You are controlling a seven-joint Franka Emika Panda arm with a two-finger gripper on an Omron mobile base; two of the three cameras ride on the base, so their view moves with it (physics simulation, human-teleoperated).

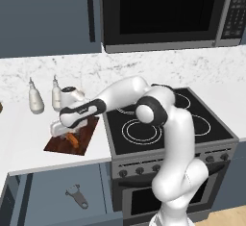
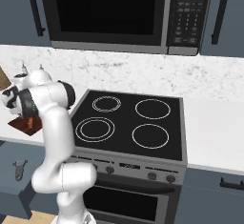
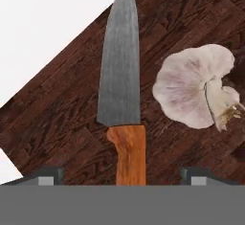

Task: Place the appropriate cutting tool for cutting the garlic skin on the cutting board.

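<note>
Release step: the gripper (image 3: 122, 174) stands with jaws spread wide, clear of the knife (image 3: 121, 90), which lies between them on the cutting board (image 3: 57, 118), garlic (image 3: 194, 87) just beside. Next move, by judgement: a straight retreat upward.

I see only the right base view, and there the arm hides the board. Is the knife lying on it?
Observer: Yes. In the hand view the knife lies flat on the cutting board.
Operator: Is the gripper holding it?
Observer: No. The gripper is open, its fingertips standing apart on both sides of the orange handle.
Operator: Where is the garlic?
Observer: The garlic lies on the board beside the blade, not touching it.
Operator: And the peeler?
Observer: In the left base view the peeler lies in the open drawer below the counter.
</note>
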